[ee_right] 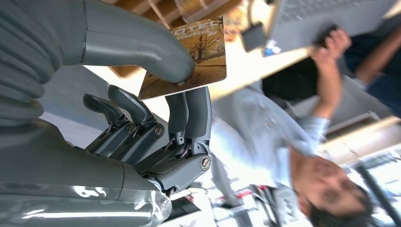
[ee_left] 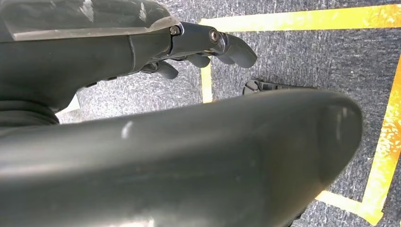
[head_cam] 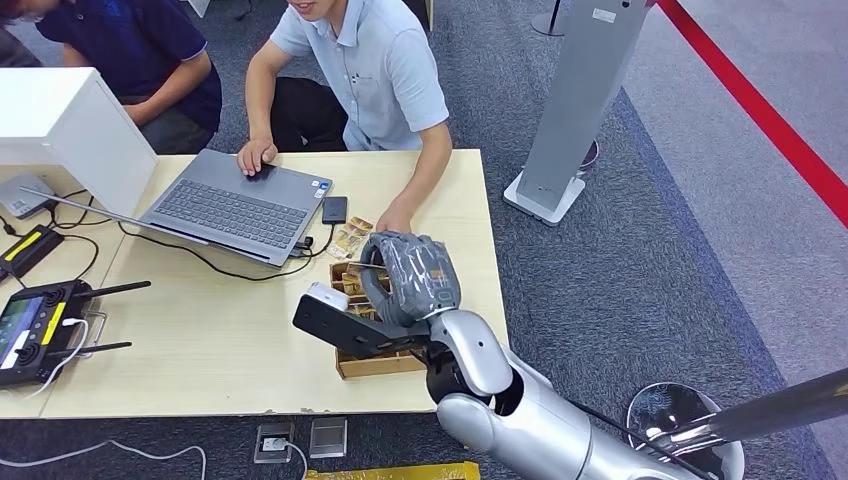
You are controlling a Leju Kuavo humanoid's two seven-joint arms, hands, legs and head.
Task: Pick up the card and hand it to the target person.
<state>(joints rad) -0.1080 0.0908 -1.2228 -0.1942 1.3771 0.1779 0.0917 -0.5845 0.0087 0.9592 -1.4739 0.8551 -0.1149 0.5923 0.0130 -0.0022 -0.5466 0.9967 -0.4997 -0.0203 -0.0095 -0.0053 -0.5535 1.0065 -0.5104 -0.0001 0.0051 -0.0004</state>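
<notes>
Down beside the robot's body, the left hand [ee_left: 208,47] hangs over the carpet with fingers loosely curled and nothing in them, out of the way. Over the wooden card box [head_cam: 375,362], the right hand [ee_right: 142,118] pinches the hotel card [ee_right: 189,61] between thumb and fingers, seemingly ready to offer it. Beyond sits the person in the light blue shirt [head_cam: 385,75], whose hand [head_cam: 392,222] rests on the table [head_cam: 200,350] near the box, probably to take it.

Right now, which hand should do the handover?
Right. The right hand already pinches the card over the table, near the person's hand. The left hand hangs toward the floor.
</notes>
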